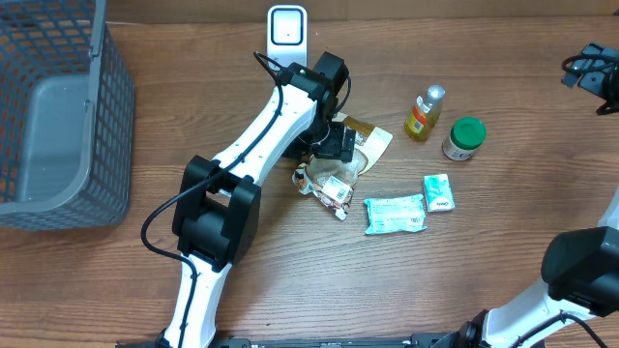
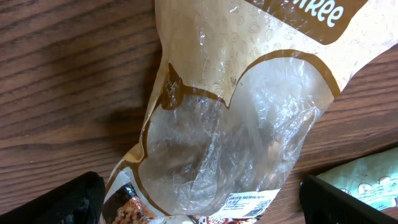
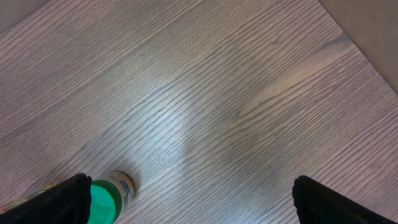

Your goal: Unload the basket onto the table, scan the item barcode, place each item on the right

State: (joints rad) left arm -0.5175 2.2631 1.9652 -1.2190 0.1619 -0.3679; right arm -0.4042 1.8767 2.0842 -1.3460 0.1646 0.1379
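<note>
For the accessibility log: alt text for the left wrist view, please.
A crinkled tan snack bag with a clear window fills the frame, lying on the wooden table. The open left gripper straddles it, one dark fingertip in each bottom corner.

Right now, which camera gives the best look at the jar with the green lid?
The overhead view: the green-lidded jar stands whole and unobstructed beside the yellow bottle. The right wrist view catches only part of it at the bottom edge; the left wrist view misses it.
</note>
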